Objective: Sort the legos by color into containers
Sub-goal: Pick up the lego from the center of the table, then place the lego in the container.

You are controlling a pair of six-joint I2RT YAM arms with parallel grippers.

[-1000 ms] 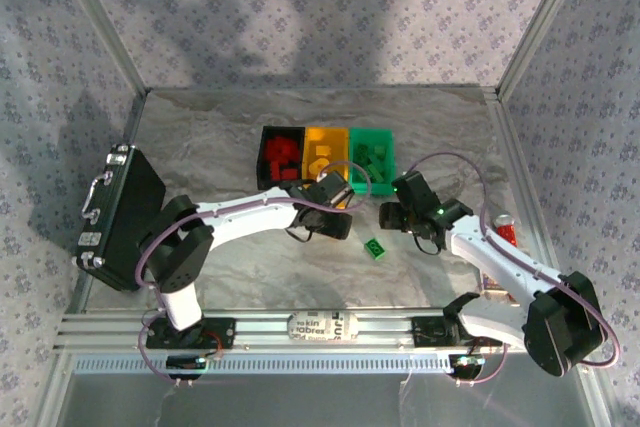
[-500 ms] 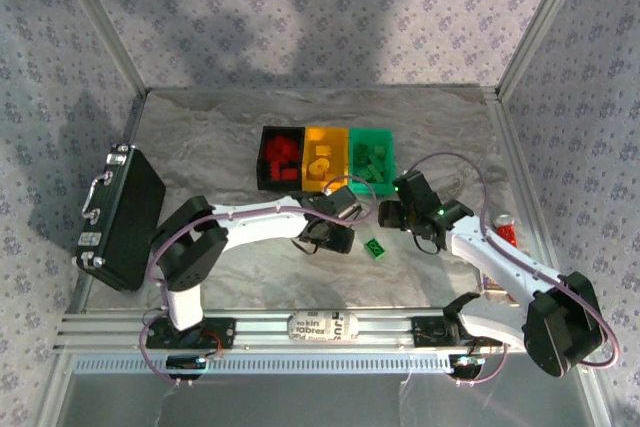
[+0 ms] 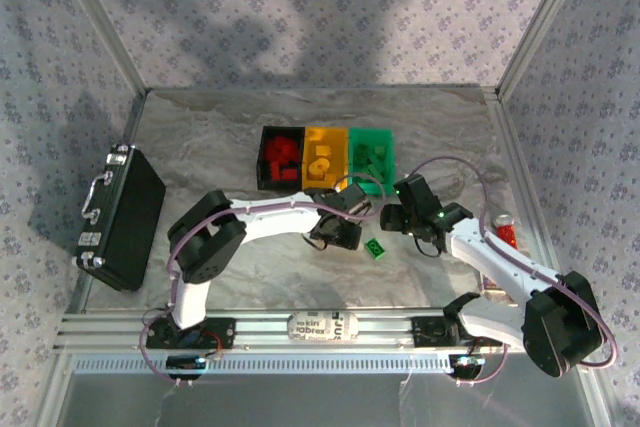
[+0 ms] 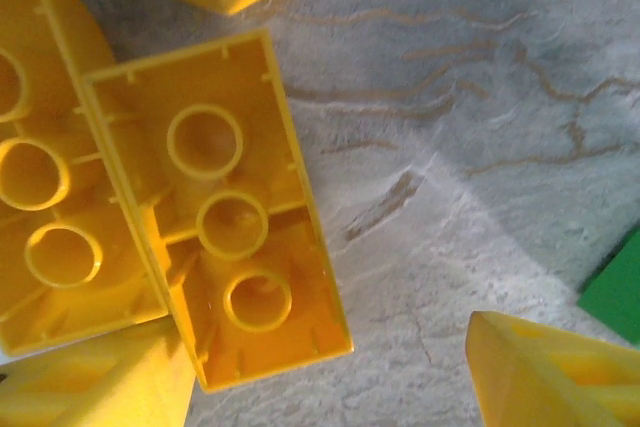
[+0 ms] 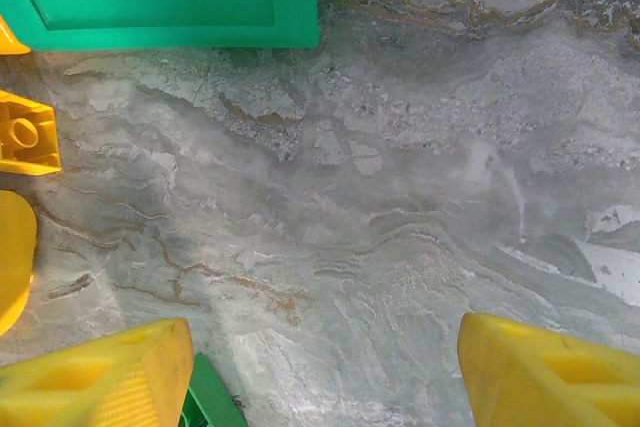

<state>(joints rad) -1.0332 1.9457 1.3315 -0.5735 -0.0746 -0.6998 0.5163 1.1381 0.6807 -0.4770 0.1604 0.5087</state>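
Biggest thing here is the marbled table (image 3: pixel 230 137), with a black case (image 3: pixel 125 215) lying way off to the outer side of the left arm, well apart from both pincers.

Out past both pincers is the row of containers: black bin (image 3: pixel 264 159), yellow bin (image 3: pixel 326 131) and green bin (image 5: pixel 160 9), touching side by side. The black one has red bricks (image 3: pixel 282 155) in it. The green bin sits just ahead of the right pincer, off toward the left arm's side.

The left pincer (image 4: pixel 320 347) is spread wide, nothing held. Its yellow fingers (image 4: pixel 560 377) are far apart, and two yellow bricks (image 4: pixel 225 202) lie upside down on the table, hollow sides up, pressed against each other. They're right by one finger, the near end of one reaching in between the two. Can't tell if that finger is actually touching them.

The right pincer (image 5: pixel 325 332) is wide too and holding nothing, just bare table between its tips.

Smallest bit: one loose green brick (image 3: pixel 376 247) on the table between the two pincers. From the right wrist camera it's just beside the finger on the left arm's side. From the left wrist camera a corner of it pokes in just beyond the finger away from the yellow bricks.
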